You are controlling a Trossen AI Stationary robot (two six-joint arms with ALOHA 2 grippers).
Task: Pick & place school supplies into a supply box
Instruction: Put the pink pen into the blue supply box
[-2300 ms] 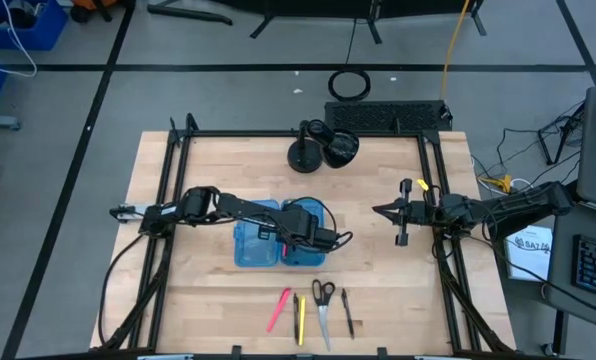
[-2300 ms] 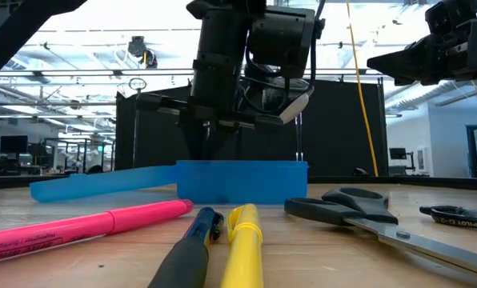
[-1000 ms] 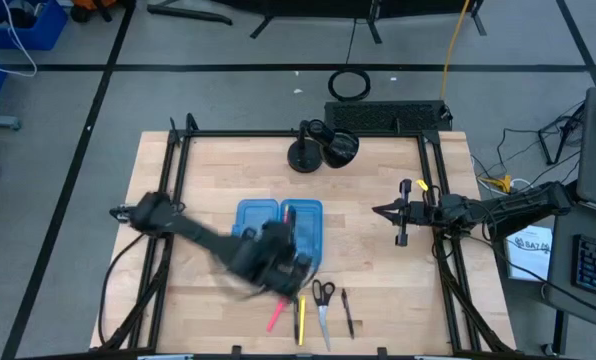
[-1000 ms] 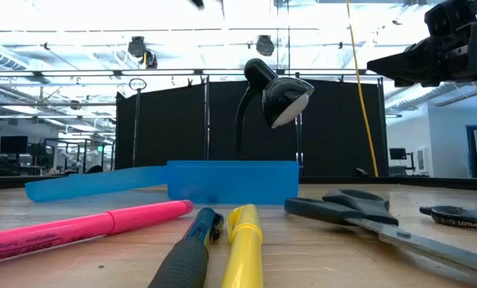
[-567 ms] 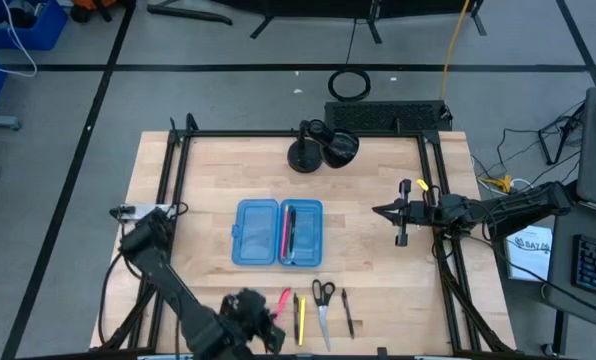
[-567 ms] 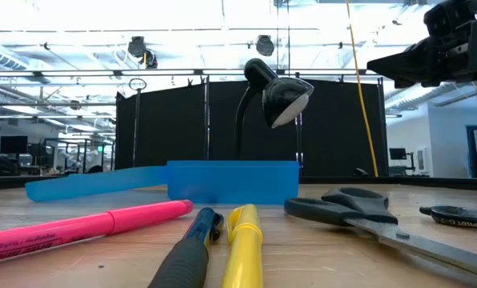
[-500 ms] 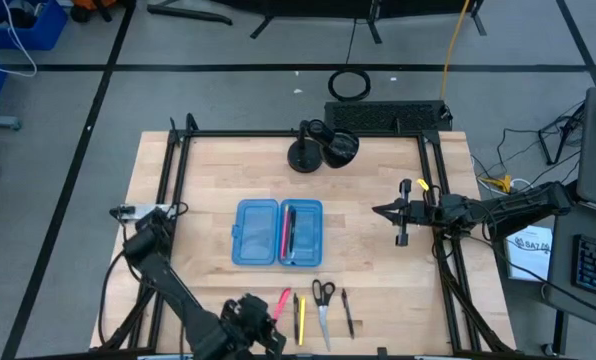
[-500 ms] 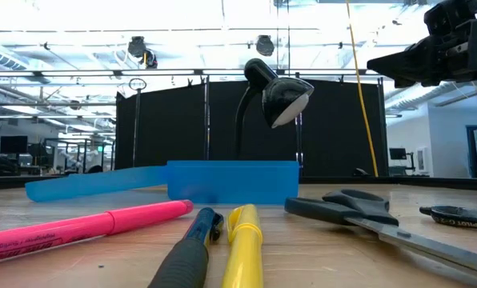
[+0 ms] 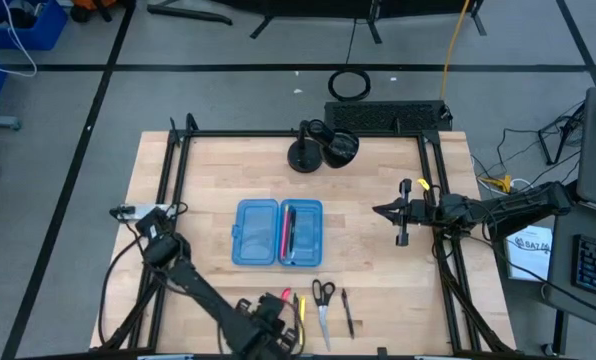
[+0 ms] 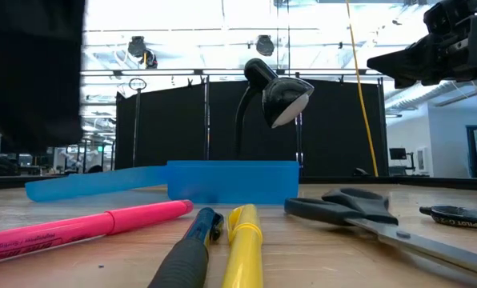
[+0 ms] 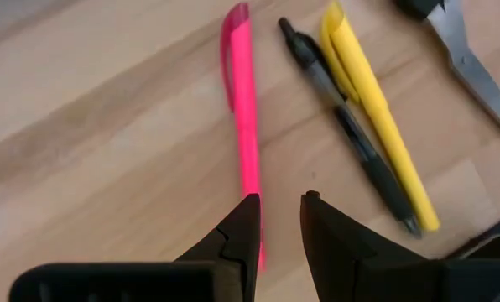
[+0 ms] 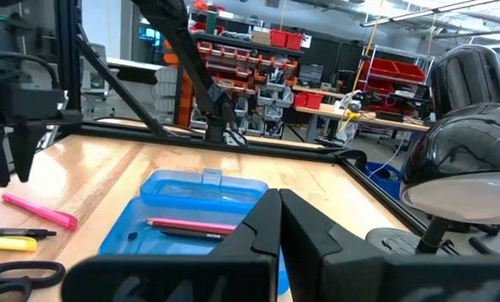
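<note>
Now the left gripper (image 11: 275, 220) hangs over the near edge of the table (image 9: 378, 240), just above the pink pen (image 11: 243, 117). Earlier it stood over the box (image 9: 278, 233); since then the arm swung across to the row of loose supplies. Its fingers stand a narrow gap apart, holding nothing, with the pen's lower end running under the left-hand finger (image 11: 237, 239) in the wrist view.

Box: open and flat mid-table, both halves up. A pink pen and a dark pen (image 12: 201, 234) already lie in the right half (image 9: 301, 233); the left half (image 9: 257, 233) looks bare.

Loose supplies, in a row near the front edge:
- pink pen, leftmost
- black pen (image 11: 351, 126), beside it
- yellow pen (image 11: 376, 113), touching or nearly touching the black one
- scissors (image 9: 323, 300), then one more dark pen (image 9: 347, 312), rightmost

Right gripper (image 12: 277, 220): parked at the table's right side, fingers nearly together, empty.

Judgement: one drop-off is done and the next pick is being lined up, target the pink pen. Roughly two of seven items placed. The gripper sits off the pen's axis and the gap looks tight; the fingers probably need to widen and centre over the barrel before descent. Risk: nudging the pen sideways into the black one.
</note>
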